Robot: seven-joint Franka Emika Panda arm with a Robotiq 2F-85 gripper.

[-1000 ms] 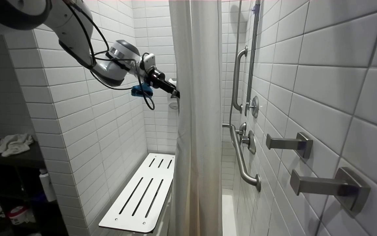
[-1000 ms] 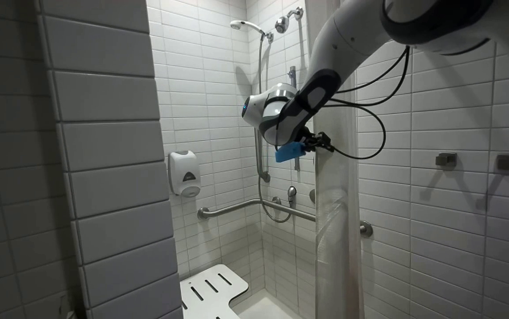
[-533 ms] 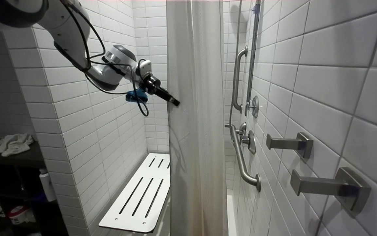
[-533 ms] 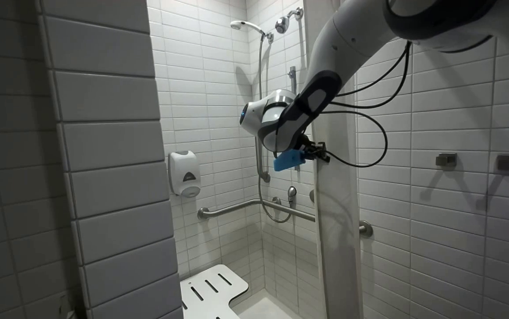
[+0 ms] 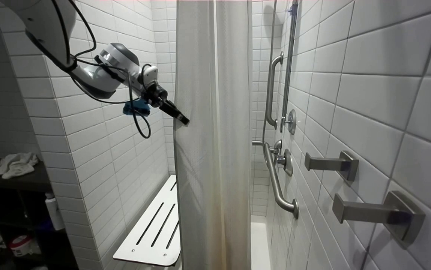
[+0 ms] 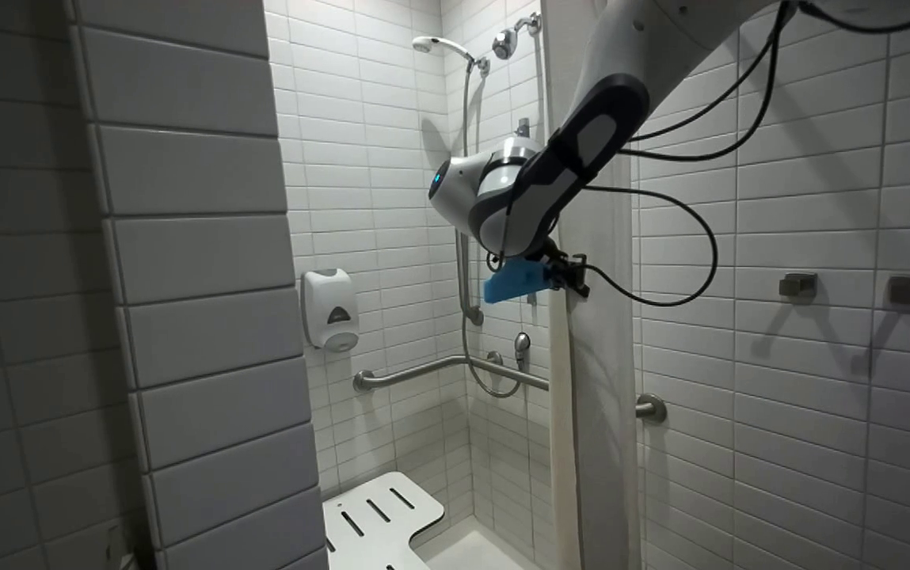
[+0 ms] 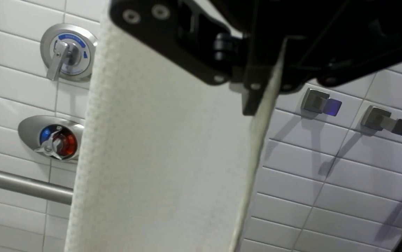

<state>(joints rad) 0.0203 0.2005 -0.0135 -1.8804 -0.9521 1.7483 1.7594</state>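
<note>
A whitish shower curtain hangs in folds beside my arm, in both exterior views. My gripper reaches its left edge, with the dark fingers lying against the cloth. Seen from an exterior view, the curtain hangs below the gripper. The wrist view shows the curtain filling the middle. Its thin edge runs up between the fingers of the gripper, which is shut on it. The top of the pinched cloth is hidden by the dark finger linkage.
A white slotted bench stands left of the curtain. Grab bars and square metal hooks project from the tiled wall at right. A soap dispenser hangs on the back wall. Loose cables loop from the arm.
The gripper has shut on the curtain's edge. Arm and gripper have shifted left in an exterior view, and the curtain's edge has followed, covering more of the bench.
</note>
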